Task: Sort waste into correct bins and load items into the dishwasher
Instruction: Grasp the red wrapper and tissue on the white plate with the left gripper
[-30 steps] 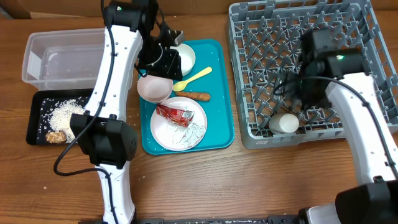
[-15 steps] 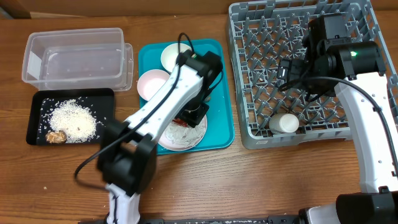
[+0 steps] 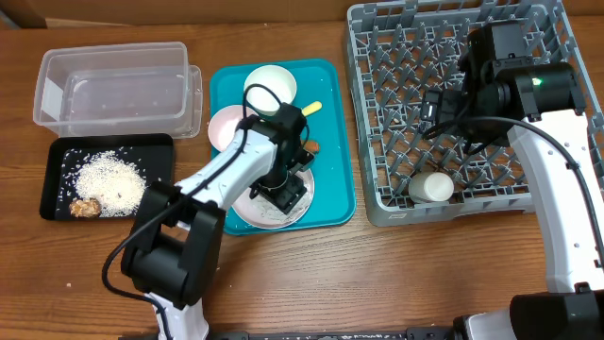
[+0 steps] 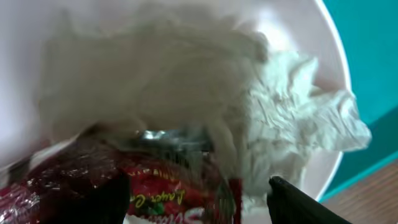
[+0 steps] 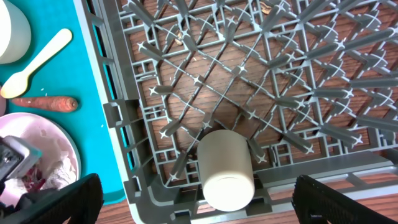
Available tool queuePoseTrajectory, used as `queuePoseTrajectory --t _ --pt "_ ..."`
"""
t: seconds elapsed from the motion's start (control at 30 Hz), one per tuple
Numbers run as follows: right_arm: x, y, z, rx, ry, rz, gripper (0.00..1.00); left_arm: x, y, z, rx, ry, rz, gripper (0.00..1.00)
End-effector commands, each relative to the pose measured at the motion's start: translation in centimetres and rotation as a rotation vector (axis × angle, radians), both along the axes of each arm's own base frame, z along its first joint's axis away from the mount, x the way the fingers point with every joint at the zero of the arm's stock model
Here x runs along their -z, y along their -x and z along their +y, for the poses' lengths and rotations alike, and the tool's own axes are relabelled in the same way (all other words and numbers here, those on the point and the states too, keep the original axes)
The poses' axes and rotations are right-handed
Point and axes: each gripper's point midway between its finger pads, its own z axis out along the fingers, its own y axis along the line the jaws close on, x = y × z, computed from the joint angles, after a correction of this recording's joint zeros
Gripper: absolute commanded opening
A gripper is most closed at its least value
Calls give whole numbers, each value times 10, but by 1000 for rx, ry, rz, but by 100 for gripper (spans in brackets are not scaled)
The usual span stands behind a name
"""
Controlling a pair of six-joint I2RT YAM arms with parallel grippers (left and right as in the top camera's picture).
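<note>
Film wrapper [image 4: 155,186], crumpled and red, lies on the white plate [image 4: 326,56], between the spread fingers of the left gripper [image 4: 199,208]; the jaws stand apart and hold nothing. Expect a light, crinkly, slippery item: pinch a raised fold at mid-body. Crumpled white paper [image 4: 292,112] touches it; being soft, it may lift along. Wrapper print is pale script, too blurred to read. The plate sits on the teal tray [image 3: 335,142]. Further off, the right gripper [image 5: 196,202] hangs wide open and empty above the grey rack [image 5: 249,74], where the cup [image 5: 227,168] stands on end.
</note>
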Motion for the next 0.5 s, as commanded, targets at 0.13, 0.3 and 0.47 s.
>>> queuePoseTrajectory --t 0.13,0.3,0.47 --pt "-11 -1 1 -6 -7 -34 100 46 9 -5 38 20 115 41" --pt "-11 -2 2 -6 -7 -37 100 40 11 -7 -13 22 147 4" --pt "-11 -2 2 -6 -8 -38 100 -19 -16 -22 -16 50 104 4"
